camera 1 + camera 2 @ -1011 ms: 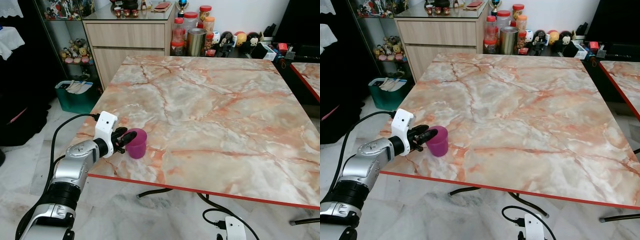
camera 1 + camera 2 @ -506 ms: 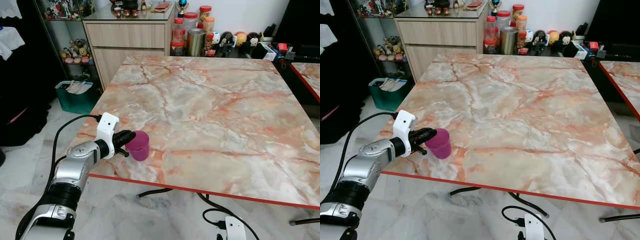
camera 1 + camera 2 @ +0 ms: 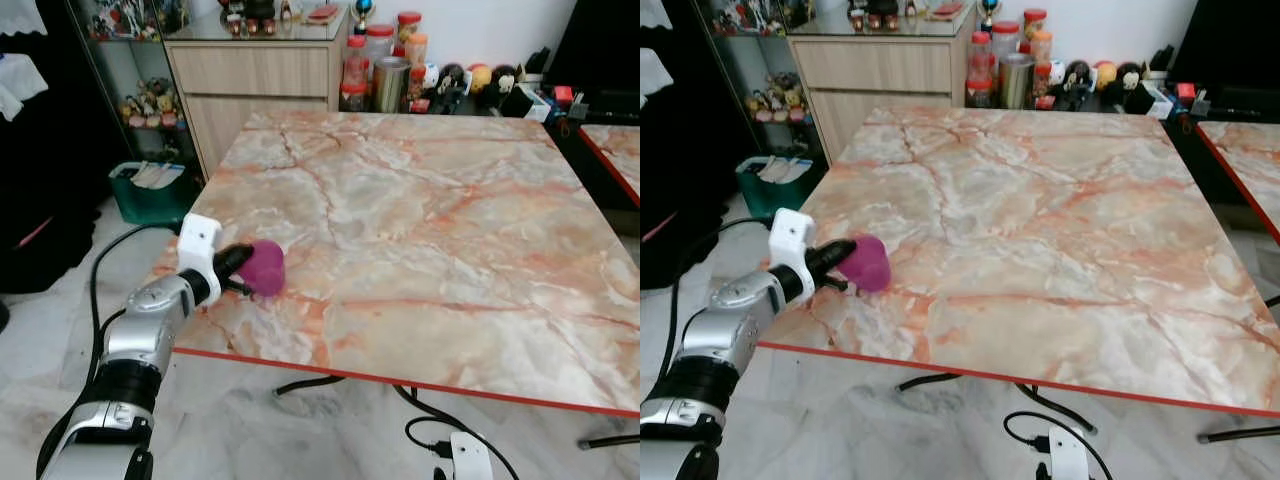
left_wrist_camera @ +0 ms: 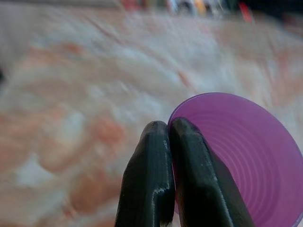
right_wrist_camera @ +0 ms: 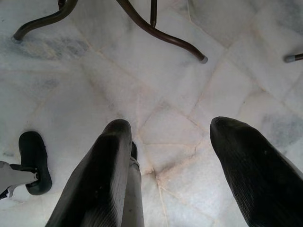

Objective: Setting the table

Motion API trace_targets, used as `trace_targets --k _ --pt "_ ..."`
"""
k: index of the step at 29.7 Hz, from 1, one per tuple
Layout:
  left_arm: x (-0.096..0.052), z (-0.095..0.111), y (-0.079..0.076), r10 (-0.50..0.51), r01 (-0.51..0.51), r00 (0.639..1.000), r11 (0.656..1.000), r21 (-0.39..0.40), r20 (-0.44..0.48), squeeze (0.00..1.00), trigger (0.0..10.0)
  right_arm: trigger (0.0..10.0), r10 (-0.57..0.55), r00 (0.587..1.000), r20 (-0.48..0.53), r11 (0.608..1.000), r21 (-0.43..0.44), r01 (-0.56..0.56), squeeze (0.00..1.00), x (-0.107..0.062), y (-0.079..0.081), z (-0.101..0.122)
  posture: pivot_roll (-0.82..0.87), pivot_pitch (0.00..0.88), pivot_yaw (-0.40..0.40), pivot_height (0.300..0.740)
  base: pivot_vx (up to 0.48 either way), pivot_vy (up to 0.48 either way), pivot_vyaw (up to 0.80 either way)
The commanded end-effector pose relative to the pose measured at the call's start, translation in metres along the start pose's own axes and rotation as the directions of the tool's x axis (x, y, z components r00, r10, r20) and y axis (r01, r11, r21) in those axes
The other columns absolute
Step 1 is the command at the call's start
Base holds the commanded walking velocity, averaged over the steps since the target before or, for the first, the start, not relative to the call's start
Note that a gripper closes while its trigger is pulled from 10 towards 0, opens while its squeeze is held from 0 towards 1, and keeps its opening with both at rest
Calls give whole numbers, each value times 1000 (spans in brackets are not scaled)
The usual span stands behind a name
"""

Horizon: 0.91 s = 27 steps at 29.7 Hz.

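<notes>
The purple cup (image 3: 263, 268) is pinched at its rim by the left gripper (image 3: 236, 262), near the marble table (image 3: 420, 220) edge. Jars (image 3: 380, 40) are grouped beside the far cabinet (image 3: 255, 85). The right gripper (image 5: 170, 156) is held spread over floor tiles.

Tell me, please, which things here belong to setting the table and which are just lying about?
Job:
- purple cup, pinched at its rim by the left tool
- marble table

Lying about:
- jars and steel tumbler past the table's far edge
- toys beside them
- green bin on the floor
- cabinet

Silver left arm (image 3: 140, 340); black-fingered claw (image 3: 238, 262)
</notes>
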<state>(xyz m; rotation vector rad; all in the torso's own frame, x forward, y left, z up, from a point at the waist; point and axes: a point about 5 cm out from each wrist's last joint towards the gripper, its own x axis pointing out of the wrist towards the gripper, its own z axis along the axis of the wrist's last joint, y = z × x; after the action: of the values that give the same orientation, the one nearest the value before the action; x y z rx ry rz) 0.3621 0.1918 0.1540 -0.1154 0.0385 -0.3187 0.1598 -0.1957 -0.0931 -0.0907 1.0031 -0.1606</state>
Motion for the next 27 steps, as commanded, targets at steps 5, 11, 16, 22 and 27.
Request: trace_targets --k 5,11,16,22,27 --pt "2 16 17 191 -196 977 980 43 90 0 10000 10000 -14 1000 -2 1000 17 14 0 1 -4 2 27 0 16 719 0 0 0" --pt "4 19 20 299 -302 940 953 -5 163 0 10000 10000 -15 1000 -2 1000 17 15 0 1 -4 2 25 0 22 719 0 0 0" --pt "4 18 21 336 -336 924 941 -34 184 0 10000 10000 -15 1000 -2 1000 16 15 0 1 -4 2 20 0 24 719 0 0 0" --pt "3 18 23 425 -432 877 901 -19 224 0 10000 10000 -16 1000 -16 1000 11 16 0 0 -6 -2 18 0 10 719 0 0 0" --pt "1 18 26 438 -444 868 896 -30 233 0 10000 10000 -19 1000 -16 1000 18 19 0 0 -7 -2 23 0 4 719 0 0 0"
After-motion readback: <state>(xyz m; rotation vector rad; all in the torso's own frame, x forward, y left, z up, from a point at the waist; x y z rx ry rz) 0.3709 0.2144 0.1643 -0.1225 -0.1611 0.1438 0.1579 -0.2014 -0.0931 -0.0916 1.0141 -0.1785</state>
